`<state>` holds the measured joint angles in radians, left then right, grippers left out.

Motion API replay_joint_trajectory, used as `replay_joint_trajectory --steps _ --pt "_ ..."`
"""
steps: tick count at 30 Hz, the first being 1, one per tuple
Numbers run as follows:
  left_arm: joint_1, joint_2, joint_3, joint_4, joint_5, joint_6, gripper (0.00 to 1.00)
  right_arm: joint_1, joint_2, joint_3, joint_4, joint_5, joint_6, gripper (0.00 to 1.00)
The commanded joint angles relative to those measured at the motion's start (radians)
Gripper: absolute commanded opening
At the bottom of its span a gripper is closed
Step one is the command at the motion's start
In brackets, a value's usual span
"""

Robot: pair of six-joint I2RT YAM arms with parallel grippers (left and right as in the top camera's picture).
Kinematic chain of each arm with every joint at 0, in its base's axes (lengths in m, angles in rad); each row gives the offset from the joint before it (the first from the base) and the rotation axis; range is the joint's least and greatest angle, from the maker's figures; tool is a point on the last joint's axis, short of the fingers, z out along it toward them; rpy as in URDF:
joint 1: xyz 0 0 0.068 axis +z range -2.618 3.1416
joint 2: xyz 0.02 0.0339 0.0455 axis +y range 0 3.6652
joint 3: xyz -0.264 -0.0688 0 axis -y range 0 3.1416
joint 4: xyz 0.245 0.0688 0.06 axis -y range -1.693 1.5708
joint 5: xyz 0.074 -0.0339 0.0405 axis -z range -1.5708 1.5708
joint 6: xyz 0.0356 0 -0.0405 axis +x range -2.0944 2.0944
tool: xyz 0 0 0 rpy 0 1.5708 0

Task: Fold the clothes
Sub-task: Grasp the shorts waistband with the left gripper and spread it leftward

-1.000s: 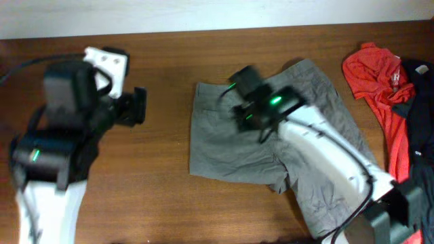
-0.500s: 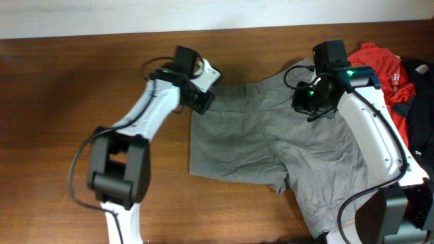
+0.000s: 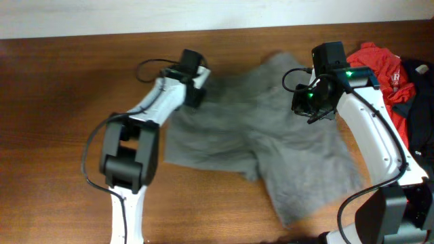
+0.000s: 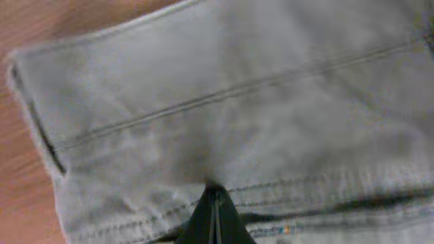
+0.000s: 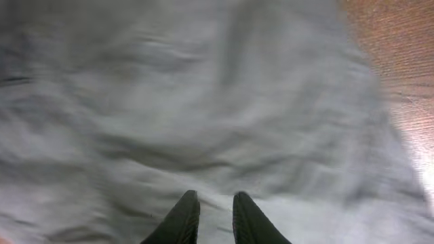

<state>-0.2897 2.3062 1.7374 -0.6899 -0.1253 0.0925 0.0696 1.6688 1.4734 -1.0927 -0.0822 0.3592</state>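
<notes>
Left hand (image 3: 194, 87) was at the far-left corner of the shorts (image 3: 271, 156). In the left wrist view its fingers (image 4: 214, 215) were pressed together to a point, with only a hairline slit between them, and were pinching the stitched hem.

Right hand (image 3: 313, 103) was above the far-right part of the same garment. In the right wrist view its two fingers (image 5: 183, 218) stood nearly together, with grey cloth below the narrow gap, so it was not pinching the fabric.

Bench (image 3: 61, 135): brown wood grain, bare along its left side.

The shorts, grey-khaki, lay across the middle of the bench. Their top ran near the far edge between the two hands, and one leg trailed toward the near-right corner. The cloth was blurred in the overhead view. The left wrist view showed seams and a double row of stitching.

Red T-shirt (image 3: 380, 74): crumpled in the far-right corner, just beside the right arm, with a bit of white print showing.

Black garment (image 3: 424, 102): against the right edge, touching the T-shirt and partly over it. Its shape was too dark to make out.
</notes>
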Motion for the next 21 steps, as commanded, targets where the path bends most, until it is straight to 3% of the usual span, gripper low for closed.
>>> replay_joint_trajectory --steps 1,5,9,13,19,21 --pt "0.256 0.166 -0.087 -0.119 -0.130 -0.190 0.00 -0.001 -0.016 -0.010 0.001 -0.013 -0.016 0.22" --pt "0.386 0.129 -0.087 -0.172 -0.086 -0.190 0.00 0.050 0.024 -0.011 0.014 -0.027 -0.125 0.26" --pt "0.436 0.074 -0.087 -0.205 -0.042 -0.190 0.00 0.117 0.104 -0.058 0.065 -0.027 -0.126 0.26" --pt "0.427 0.019 -0.087 -0.212 -0.031 -0.179 0.00 0.154 0.228 -0.103 0.173 -0.031 -0.127 0.04" --pt "0.414 -0.036 -0.087 -0.226 -0.031 -0.179 0.00 0.133 0.395 -0.104 0.243 0.012 -0.126 0.04" --pt "0.419 -0.043 -0.087 -0.235 -0.032 -0.179 0.00 0.088 0.461 -0.104 0.276 0.176 -0.078 0.04"
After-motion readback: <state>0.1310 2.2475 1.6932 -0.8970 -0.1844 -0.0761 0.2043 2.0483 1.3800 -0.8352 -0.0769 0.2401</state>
